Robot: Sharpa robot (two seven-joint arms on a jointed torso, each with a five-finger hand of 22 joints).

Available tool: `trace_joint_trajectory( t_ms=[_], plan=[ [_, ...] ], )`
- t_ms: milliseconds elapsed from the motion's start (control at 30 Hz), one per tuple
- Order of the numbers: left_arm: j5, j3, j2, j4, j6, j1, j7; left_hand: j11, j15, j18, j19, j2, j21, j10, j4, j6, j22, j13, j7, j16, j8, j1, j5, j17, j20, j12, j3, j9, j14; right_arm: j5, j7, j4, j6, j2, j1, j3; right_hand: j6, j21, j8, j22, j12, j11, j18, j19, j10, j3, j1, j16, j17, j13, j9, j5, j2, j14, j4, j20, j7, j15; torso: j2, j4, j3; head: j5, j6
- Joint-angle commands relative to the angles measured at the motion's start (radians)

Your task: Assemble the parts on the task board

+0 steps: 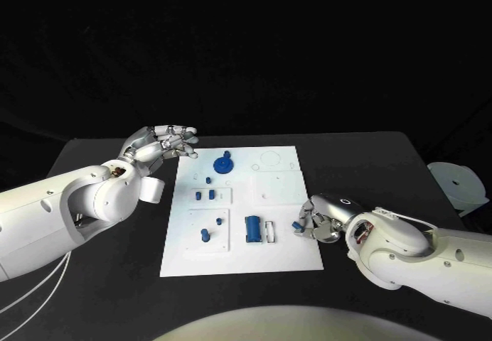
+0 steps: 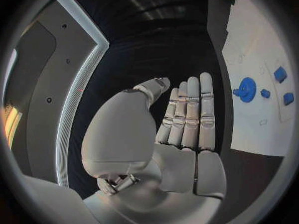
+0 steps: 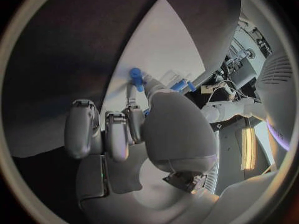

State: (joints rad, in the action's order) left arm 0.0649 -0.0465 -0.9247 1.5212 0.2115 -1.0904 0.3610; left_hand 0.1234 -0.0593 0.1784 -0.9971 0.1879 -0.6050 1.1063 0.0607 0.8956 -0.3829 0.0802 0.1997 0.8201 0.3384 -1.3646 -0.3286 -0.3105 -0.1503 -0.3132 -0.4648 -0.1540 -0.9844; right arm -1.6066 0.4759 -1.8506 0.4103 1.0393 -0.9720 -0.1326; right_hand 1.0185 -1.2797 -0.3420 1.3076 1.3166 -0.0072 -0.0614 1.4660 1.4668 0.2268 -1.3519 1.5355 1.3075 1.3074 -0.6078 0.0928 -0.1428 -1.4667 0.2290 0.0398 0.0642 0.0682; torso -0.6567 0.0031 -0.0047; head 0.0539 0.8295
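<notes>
The white task board (image 1: 279, 256) lies mid-table. On it are a blue gear (image 1: 222, 165), small blue pieces (image 1: 205, 193) in a left recess, a blue cylinder (image 1: 252, 227) beside a white bar (image 1: 269, 231), and two more blue bits (image 1: 205, 234). My right hand (image 1: 323, 222) sits at the board's right edge, fingers curled, pinching a small blue part (image 1: 297, 226); blue shows between its thumb and fingers (image 3: 147, 112). My left hand (image 1: 164, 144) hovers by the board's far left corner; the left wrist view shows its fingers (image 2: 190, 114) straight and holding nothing, with the gear (image 2: 247, 89) off to one side.
A white round object (image 1: 456, 183) stands at the table's right edge. The black table (image 1: 113, 284) has bare room left and right of the board. Faint outlines (image 1: 275, 160) mark the board's far right part.
</notes>
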Motion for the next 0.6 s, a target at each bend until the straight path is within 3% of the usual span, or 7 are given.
trace_joint_trajectory(
  t_ms=[33, 133, 200, 267, 533, 600],
  plan=[
    [-0.004, -0.001, 0.000, 0.004, -0.016, 0.000, 0.006, 0.004, -0.002, 0.003, -0.007, -0.004, 0.006, -0.003, -0.002, 0.001, 0.002, 0.002, 0.004, -0.002, -0.005, -0.004, -0.005, 0.002, 0.001, 0.007, 0.002, 0.002, 0.001, -0.066, 0.029, 0.002, -0.075, -0.004, 0.011, -0.008, 0.013, -0.006, 0.007, 0.194, 0.001, -0.006, 0.009, 0.023, 0.009, 0.043, -0.035, -0.002, 0.154, 0.099, 0.010, 0.034, 0.000, -0.082, -0.013, -0.004, -0.001, 0.007, 0.000, 0.0003, -0.0003, 0.000, 0.001],
    [-0.004, 0.000, -0.001, 0.004, -0.016, 0.000, 0.006, 0.004, -0.002, 0.003, -0.007, -0.004, 0.007, -0.003, -0.002, 0.001, 0.002, 0.002, 0.004, -0.002, -0.005, -0.003, -0.005, 0.002, 0.001, 0.007, 0.002, 0.002, 0.001, -0.077, 0.031, -0.001, -0.080, -0.005, 0.012, -0.008, 0.022, -0.005, 0.013, 0.194, -0.003, -0.008, 0.009, 0.023, 0.007, 0.105, -0.054, -0.002, 0.155, 0.098, 0.014, 0.088, -0.015, -0.082, -0.032, -0.007, -0.003, 0.008, 0.001, -0.0005, -0.0008, -0.001, 0.002],
    [-0.004, 0.000, -0.002, 0.004, -0.016, 0.000, 0.006, 0.004, -0.002, 0.003, -0.007, -0.004, 0.007, -0.003, -0.002, 0.001, 0.002, 0.002, 0.004, -0.002, -0.005, -0.003, -0.005, 0.002, 0.001, 0.007, 0.002, 0.002, 0.001, -0.083, 0.032, -0.003, -0.084, -0.005, 0.013, -0.008, 0.025, -0.006, 0.014, 0.194, -0.002, -0.008, 0.009, 0.023, 0.008, 0.121, -0.051, -0.003, 0.155, 0.099, 0.015, 0.097, -0.021, -0.082, -0.034, -0.007, -0.002, 0.008, 0.001, -0.0008, -0.0009, -0.001, 0.002],
    [-0.004, 0.000, -0.002, 0.004, -0.016, 0.000, 0.005, 0.004, -0.002, 0.003, -0.007, -0.004, 0.007, -0.003, -0.002, 0.001, 0.002, 0.002, 0.004, -0.002, -0.005, -0.003, -0.005, 0.002, 0.001, 0.007, 0.002, 0.002, 0.001, -0.087, 0.033, -0.004, -0.086, -0.006, 0.013, -0.008, 0.030, -0.005, 0.015, 0.194, -0.003, -0.008, 0.009, 0.024, 0.007, 0.161, -0.048, -0.003, 0.155, 0.098, 0.015, 0.147, -0.033, -0.082, -0.046, -0.008, -0.001, 0.008, 0.001, -0.0005, -0.0009, -0.001, 0.003],
    [-0.004, 0.000, -0.003, 0.005, -0.016, 0.000, 0.005, 0.004, -0.002, 0.003, -0.007, -0.004, 0.007, -0.003, -0.002, 0.001, 0.002, 0.002, 0.004, -0.002, -0.005, -0.005, -0.005, 0.002, 0.001, 0.007, 0.001, 0.002, 0.001, -0.088, 0.036, -0.008, -0.074, -0.007, 0.014, -0.008, 0.031, -0.006, 0.011, 0.195, -0.003, -0.010, 0.010, 0.024, 0.009, 0.244, -0.031, -0.003, 0.156, 0.099, 0.006, 0.163, -0.042, -0.082, -0.076, -0.008, -0.004, 0.010, 0.001, 0.0011, -0.0010, 0.000, 0.003],
    [-0.004, 0.000, -0.003, 0.005, -0.015, 0.000, 0.005, 0.004, -0.002, 0.003, -0.007, -0.004, 0.007, -0.003, -0.002, 0.001, 0.002, 0.002, 0.004, -0.002, -0.005, -0.005, -0.005, 0.002, 0.001, 0.007, 0.001, 0.002, 0.001, -0.079, 0.037, -0.012, -0.060, -0.007, 0.014, -0.008, 0.027, -0.007, 0.005, 0.195, -0.002, -0.011, 0.010, 0.025, 0.011, 0.279, -0.006, -0.002, 0.158, 0.100, -0.003, 0.188, -0.045, -0.083, -0.084, -0.008, -0.005, 0.009, 0.001, 0.0010, -0.0010, -0.001, 0.003]
  ],
)
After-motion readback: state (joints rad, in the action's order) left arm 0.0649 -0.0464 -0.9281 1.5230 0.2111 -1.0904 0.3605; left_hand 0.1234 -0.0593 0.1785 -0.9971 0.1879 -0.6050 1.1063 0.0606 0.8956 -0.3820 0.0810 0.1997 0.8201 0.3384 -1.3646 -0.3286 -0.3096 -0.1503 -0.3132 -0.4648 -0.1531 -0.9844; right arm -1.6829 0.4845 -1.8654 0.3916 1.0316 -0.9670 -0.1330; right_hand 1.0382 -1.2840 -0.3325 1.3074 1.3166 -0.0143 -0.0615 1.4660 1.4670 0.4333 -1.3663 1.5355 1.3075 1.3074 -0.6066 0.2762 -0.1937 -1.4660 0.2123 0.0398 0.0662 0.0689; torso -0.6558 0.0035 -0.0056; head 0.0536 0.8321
